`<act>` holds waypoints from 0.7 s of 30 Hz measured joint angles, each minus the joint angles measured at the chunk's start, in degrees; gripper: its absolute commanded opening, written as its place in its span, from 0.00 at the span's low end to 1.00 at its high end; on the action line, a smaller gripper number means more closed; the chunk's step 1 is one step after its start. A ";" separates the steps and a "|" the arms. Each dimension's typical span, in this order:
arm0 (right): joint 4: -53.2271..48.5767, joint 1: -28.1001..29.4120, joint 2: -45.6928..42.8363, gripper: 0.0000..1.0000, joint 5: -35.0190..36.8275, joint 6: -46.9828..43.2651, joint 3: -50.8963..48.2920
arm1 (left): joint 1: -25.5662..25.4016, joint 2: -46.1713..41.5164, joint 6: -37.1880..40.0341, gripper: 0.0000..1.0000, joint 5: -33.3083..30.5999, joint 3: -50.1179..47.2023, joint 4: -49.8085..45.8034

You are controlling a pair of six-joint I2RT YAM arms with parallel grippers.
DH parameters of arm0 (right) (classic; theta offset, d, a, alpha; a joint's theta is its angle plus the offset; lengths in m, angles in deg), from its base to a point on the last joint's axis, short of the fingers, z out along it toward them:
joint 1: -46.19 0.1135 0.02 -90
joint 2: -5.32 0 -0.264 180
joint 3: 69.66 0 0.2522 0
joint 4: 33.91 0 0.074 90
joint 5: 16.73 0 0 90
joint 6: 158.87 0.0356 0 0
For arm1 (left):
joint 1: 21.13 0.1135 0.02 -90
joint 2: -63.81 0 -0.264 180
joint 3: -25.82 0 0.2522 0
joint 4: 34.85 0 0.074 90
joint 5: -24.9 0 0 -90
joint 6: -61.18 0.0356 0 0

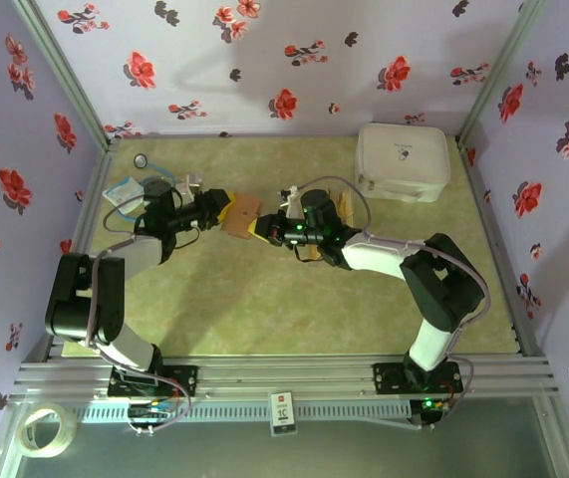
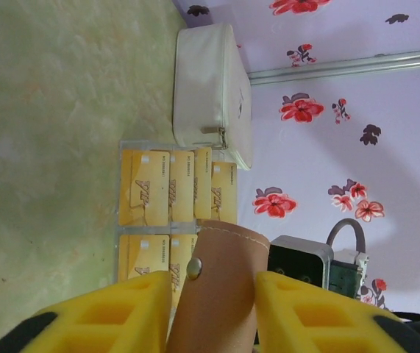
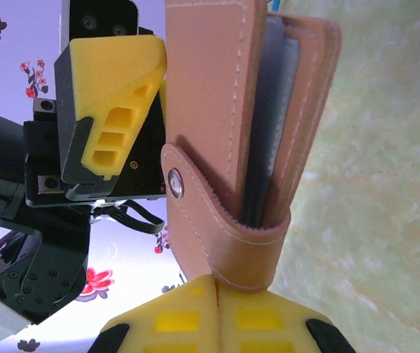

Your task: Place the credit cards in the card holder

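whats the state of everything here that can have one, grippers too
card holder: snapped, leaves parted, held up off the table
credit cards: standing upright in the clear tray
white case: closed
left gripper: a finger on each side of the card holder, grip uncertain
right gripper: shut on the card holder's strap end

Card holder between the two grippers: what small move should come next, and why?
Probably close the left gripper on the card holder: its fingers flank the flap, the right gripper grips its other end, and the credit cards are not yet loaded.
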 measured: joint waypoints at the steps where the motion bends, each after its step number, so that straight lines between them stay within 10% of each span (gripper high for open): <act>1: 0.00 0.00 0.00 0.00 0.00 0.00 0.00 | 0.00 0.00 -0.02 0.25 0.00 0.00 0.00; 11: -0.09 0.00 0.00 0.00 0.04 0.00 0.00 | 0.00 0.00 0.22 0.01 0.28 0.00 0.28; 18: -6.05 -0.22 -0.87 0.50 1.22 -3.04 0.63 | -0.48 -0.02 0.66 0.00 0.48 0.00 -0.09; 21: -15.15 -0.37 -3.52 0.56 4.00 -6.95 2.10 | -0.55 -0.79 2.64 0.00 0.22 0.02 -2.64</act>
